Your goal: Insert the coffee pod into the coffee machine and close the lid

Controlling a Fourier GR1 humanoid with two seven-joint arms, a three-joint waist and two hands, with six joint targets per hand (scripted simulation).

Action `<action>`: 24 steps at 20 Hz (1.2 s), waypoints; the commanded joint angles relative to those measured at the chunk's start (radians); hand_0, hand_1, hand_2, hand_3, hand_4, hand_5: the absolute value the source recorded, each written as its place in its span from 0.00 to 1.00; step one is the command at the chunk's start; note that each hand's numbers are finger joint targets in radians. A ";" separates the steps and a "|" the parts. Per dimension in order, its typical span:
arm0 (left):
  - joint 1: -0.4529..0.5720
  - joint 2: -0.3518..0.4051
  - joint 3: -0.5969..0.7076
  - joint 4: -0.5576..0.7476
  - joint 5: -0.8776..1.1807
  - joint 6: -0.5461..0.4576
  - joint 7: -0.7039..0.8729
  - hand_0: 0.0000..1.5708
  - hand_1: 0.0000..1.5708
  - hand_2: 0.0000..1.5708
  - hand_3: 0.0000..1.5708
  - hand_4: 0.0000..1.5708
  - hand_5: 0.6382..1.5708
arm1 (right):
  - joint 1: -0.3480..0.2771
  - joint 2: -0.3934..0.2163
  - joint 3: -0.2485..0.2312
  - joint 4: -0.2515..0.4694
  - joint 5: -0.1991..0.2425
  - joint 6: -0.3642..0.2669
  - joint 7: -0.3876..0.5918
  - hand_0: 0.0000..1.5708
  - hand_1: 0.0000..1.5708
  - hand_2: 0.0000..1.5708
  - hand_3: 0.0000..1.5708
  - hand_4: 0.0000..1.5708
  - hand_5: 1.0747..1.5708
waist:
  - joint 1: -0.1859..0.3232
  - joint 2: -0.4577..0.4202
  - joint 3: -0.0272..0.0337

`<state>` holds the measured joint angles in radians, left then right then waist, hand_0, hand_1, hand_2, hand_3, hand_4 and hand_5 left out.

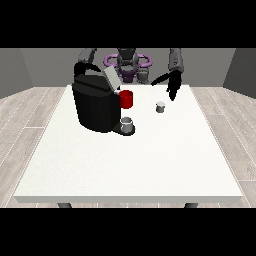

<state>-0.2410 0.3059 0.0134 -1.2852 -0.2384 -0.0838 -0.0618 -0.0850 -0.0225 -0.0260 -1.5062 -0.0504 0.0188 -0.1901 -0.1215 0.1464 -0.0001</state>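
Observation:
A black coffee machine (pixel 95 106) stands on the left half of the white table (pixel 130 160), its grey lid (pixel 111 77) tilted up. A grey cup (pixel 127 124) sits on its base at the front. The small grey coffee pod (pixel 160 106) stands upright on the table to the right of the machine. The hand at the view's right (pixel 171 85) hangs above and just behind the pod, apart from it, with straight fingers pointing down and the thumb spread to the left. The hand at the view's left (pixel 84 68) shows behind the machine's top, mostly hidden.
The machine's red pod holder sits under the raised lid, between the machine's body and the pod. The table's front half and right side hold nothing else. The robot's torso (pixel 128 62) is at the far edge.

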 commanded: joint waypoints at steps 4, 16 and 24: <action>-0.127 0.096 0.027 0.199 -0.126 0.035 -0.021 0.00 0.00 0.00 0.00 0.00 1.00 | -0.043 0.003 0.025 -0.015 0.017 -0.003 0.024 0.00 0.00 0.00 0.00 0.31 1.00 | -0.070 0.096 -0.0003; -0.310 0.147 0.014 0.475 -0.219 -0.045 -0.052 0.00 0.00 0.00 0.00 0.00 1.00 | -0.156 -0.021 -0.023 0.082 0.029 -0.039 0.029 0.00 0.00 0.00 0.00 0.26 1.00 | -0.055 0.162 -0.0001; -0.338 0.121 0.009 0.565 -0.273 -0.023 -0.050 0.00 0.00 0.00 0.00 0.00 1.00 | -0.143 -0.024 -0.043 0.138 0.020 -0.027 -0.061 0.00 0.00 0.00 0.00 0.24 1.00 | -0.070 0.178 0.0001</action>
<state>-0.5562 0.4548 0.0221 -0.7875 -0.4968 -0.1056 -0.1399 -0.2324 -0.0367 -0.0471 -1.4023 -0.0068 -0.0309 -0.2097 -0.1793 0.3111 0.0095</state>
